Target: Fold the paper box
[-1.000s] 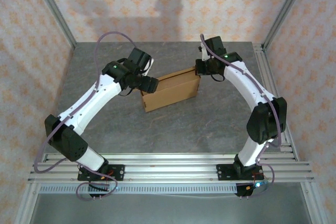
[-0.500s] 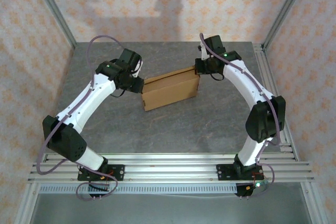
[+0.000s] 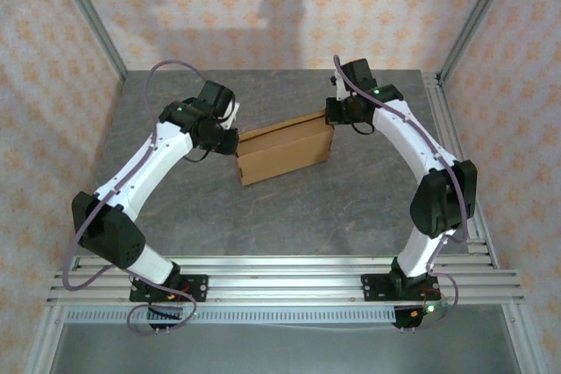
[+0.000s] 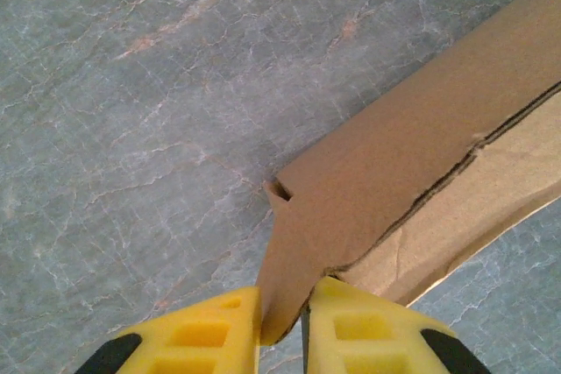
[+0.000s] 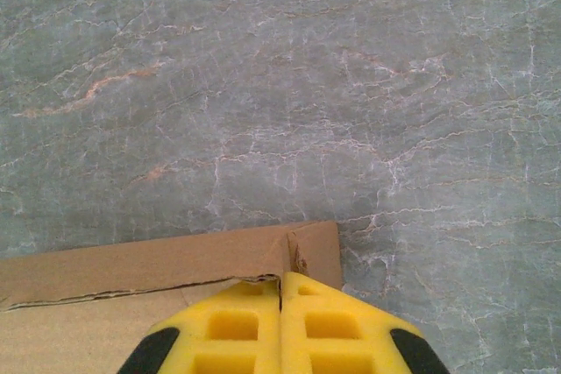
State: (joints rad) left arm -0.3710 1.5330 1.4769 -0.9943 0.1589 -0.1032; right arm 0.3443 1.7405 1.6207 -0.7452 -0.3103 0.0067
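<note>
Box (image 3: 285, 153) sits mid-table (image 3: 351, 216) between our arms and looks nearly formed. Our left gripper (image 4: 282, 308) pinches a loose flap at the box's left end. Our right gripper (image 5: 281, 304) is pressed together on the thin cardboard at the right end's far corner. We judge the left flap's fold is in hand. Next we should swing it along its crease while the right steadies the box.
</note>
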